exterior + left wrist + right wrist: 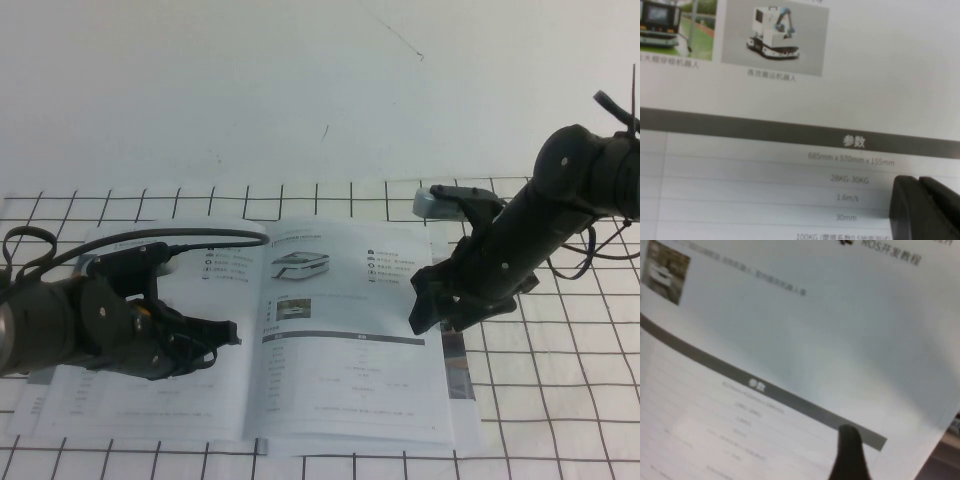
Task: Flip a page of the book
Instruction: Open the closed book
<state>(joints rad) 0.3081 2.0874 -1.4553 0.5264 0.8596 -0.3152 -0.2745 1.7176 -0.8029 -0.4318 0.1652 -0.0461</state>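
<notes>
The book (150, 410) lies open on the gridded mat. Its right-hand leaf is the page (350, 340), printed with a flat white machine and a grey-barred table. My left gripper (232, 335) lies low over the left-hand leaf, shut, and its joined tips (917, 181) sit over table rows. My right gripper (425, 305) hovers at the page's outer edge, open. In the right wrist view one dark fingertip (847, 450) shows above the page (790, 340) by the end of the grey bar. The other finger is out of view.
A small grey-blue object (438, 202) is the camera housing on my right arm. A strip of colour photos (458, 365) from a lower leaf shows past the page's right edge. The white mat with black grid lines (560, 400) extends on all sides.
</notes>
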